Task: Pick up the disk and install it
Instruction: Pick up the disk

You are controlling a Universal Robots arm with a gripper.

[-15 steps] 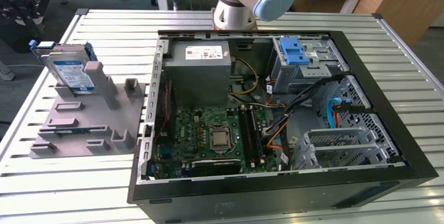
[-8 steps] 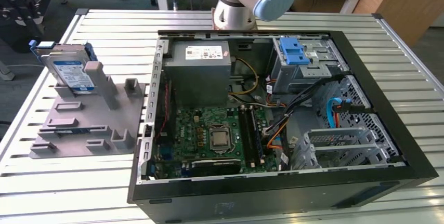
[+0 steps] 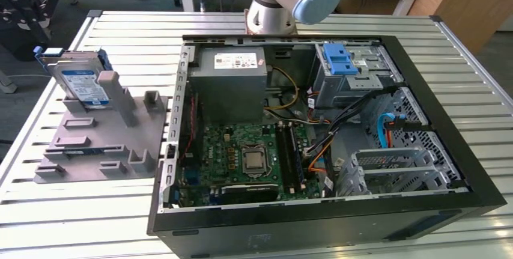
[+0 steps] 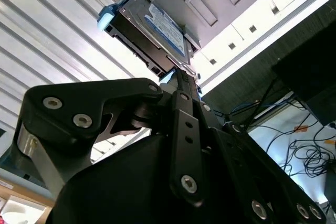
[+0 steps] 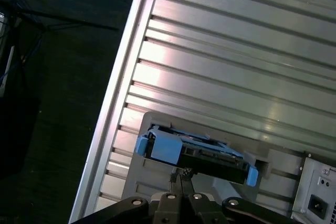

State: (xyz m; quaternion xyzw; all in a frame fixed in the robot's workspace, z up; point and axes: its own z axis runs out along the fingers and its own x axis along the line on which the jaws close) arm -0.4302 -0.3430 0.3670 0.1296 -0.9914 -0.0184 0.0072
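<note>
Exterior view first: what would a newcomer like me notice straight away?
The big open computer case fills the middle of the slatted table, green circuit board bare. At the exterior view's left, the disk stands upright in a grey holder; in the first wrist view the end effector hovers close to it.

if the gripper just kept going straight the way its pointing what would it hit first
Most likely the disk: in the first wrist view the gripper points at its near edge. The gap between them is hard to judge.
</note>
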